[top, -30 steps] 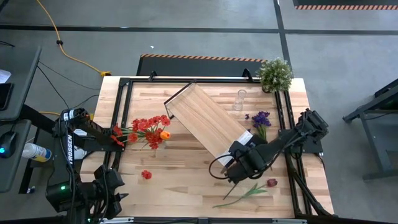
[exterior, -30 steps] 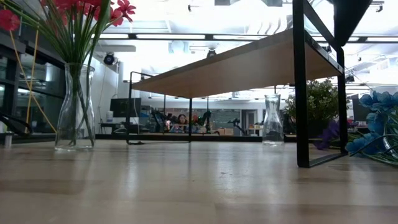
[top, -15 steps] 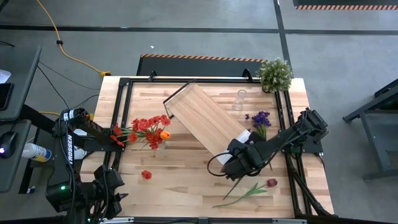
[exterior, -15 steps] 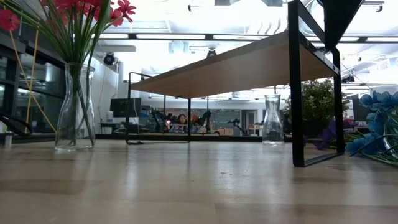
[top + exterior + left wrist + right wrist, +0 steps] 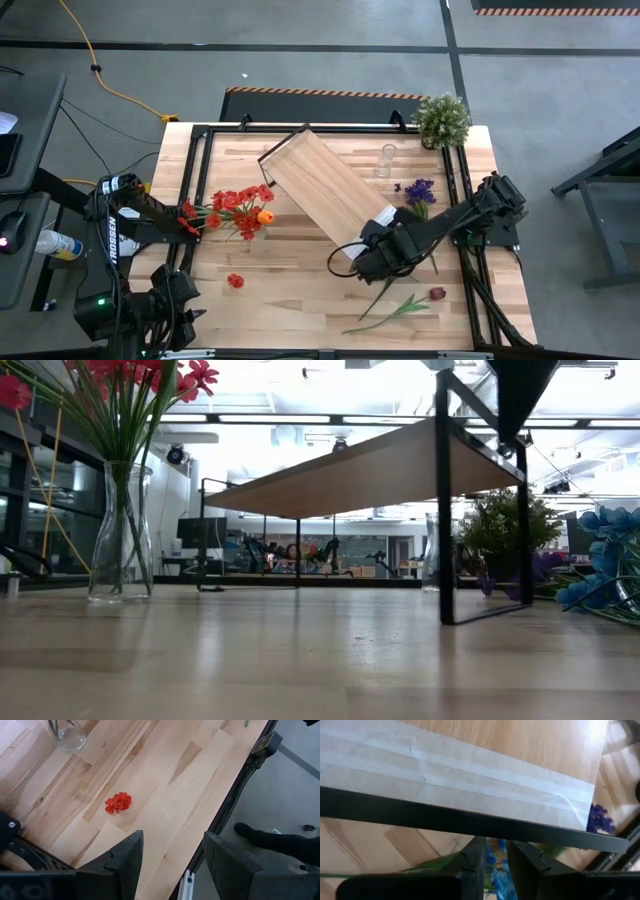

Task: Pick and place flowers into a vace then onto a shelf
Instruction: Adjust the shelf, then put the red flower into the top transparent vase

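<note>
The shelf (image 5: 325,190), a light-wood plank on a black frame, lies slantwise across the table's middle, with its white strip (image 5: 470,775) at the near end. My right gripper (image 5: 355,262) pushes against that end. A glass vase (image 5: 120,530) holding red and orange flowers (image 5: 240,208) stands at the left. My left gripper (image 5: 172,845) hovers open over the table's left side, above a loose red bloom (image 5: 118,803). A dark red flower (image 5: 405,305) lies near the front edge. Purple flowers (image 5: 418,192) lie at the right. My right gripper presses against the black frame bar (image 5: 485,827) along the shelf's white-strip end with its two fingertips side by side. The fingers come from above, slanting down, and lie across the bar. The shelf's near leg (image 5: 445,560) stands on the table.
An empty glass vase (image 5: 385,160) stands beyond the shelf, and a bushy potted plant (image 5: 442,118) fills the far right corner. Blue blooms (image 5: 605,560) lie at the right. A black frame (image 5: 200,135) runs around the tabletop's edges.
My right gripper has moved toward the table's left edge, pushing the shelf's white-strip end with it. The shelf has slid and turned a little on the table, its legs staying down.
</note>
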You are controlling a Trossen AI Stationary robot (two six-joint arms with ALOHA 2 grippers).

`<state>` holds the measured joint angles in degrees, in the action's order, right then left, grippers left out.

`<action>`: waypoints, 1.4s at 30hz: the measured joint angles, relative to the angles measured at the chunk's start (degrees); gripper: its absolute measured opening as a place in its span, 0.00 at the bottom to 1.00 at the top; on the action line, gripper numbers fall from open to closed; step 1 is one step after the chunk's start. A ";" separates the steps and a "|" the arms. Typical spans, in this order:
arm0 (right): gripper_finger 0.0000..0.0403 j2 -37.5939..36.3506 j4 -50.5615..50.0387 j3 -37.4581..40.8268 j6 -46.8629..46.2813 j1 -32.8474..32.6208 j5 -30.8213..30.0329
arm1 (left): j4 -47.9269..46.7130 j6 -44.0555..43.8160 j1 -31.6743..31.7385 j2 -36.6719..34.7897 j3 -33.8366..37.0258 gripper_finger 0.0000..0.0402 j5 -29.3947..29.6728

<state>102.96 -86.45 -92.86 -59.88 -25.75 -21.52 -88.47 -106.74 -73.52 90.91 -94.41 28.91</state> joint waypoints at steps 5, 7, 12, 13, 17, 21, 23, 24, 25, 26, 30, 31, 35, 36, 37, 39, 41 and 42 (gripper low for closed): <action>0.17 0.00 1.44 0.00 2.61 1.69 -0.17 | 0.00 0.00 0.00 0.00 0.00 0.59 -0.01; 0.17 0.00 1.86 0.00 3.60 2.36 -0.28 | 0.00 0.00 0.00 0.00 0.00 0.59 -0.01; 0.17 0.00 3.58 0.00 6.04 3.97 -0.85 | 0.00 -0.02 0.00 0.00 0.00 0.59 0.00; 0.17 0.00 3.91 0.00 6.56 4.23 -0.87 | 0.01 -0.02 0.00 0.00 0.00 0.59 0.00; 0.17 0.00 4.63 0.00 7.87 5.22 -0.85 | 0.02 -0.02 0.00 0.00 0.00 0.59 -0.01; 0.17 0.00 4.50 0.00 7.90 5.30 -0.05 | 0.02 -0.04 0.00 0.00 0.00 0.59 -0.01; 0.17 0.00 4.40 -0.06 7.90 5.29 1.00 | 0.02 -0.04 -0.01 0.00 0.00 0.59 0.01; 0.17 0.00 4.07 -0.40 7.90 5.16 1.49 | 0.02 -0.04 -0.01 0.00 0.00 0.59 0.01; 0.17 0.00 3.69 -0.94 7.90 5.11 1.87 | 0.02 -0.04 0.00 0.00 0.00 0.59 0.01; 0.17 0.00 3.36 -1.68 7.90 5.06 2.11 | 0.02 -0.04 0.00 0.00 0.00 0.59 0.01; 0.17 0.00 1.07 -6.34 7.91 5.06 1.68 | -0.07 -0.04 0.00 0.00 0.00 0.59 0.01; 0.17 0.00 0.39 -7.78 7.92 5.06 1.53 | -0.09 -0.04 -0.01 0.00 0.00 0.59 0.01; 0.17 0.00 -3.10 -13.48 8.77 4.69 2.99 | -0.17 -0.04 0.00 0.00 0.00 0.59 0.01; 0.17 0.00 -3.37 -14.84 8.77 4.44 3.65 | -0.17 -0.04 -0.01 0.00 0.00 0.59 0.01; 0.17 0.00 -3.44 -16.08 8.80 4.16 4.65 | -0.17 -0.04 -0.01 0.00 0.00 0.59 0.01; 0.17 -0.02 -3.54 -18.58 8.76 3.19 7.36 | -0.17 -0.04 -0.01 0.00 0.00 0.59 0.01; 0.17 -0.02 -3.44 -20.55 7.41 2.09 10.13 | -0.17 -0.04 0.00 0.00 0.00 0.59 0.01; 0.17 -0.02 -3.49 -21.32 6.15 1.50 11.40 | -0.17 -0.04 -0.02 0.00 0.00 0.59 0.01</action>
<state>102.94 -89.94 -114.18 -53.74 -24.25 -10.12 -88.64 -106.78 -73.53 90.91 -94.41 28.93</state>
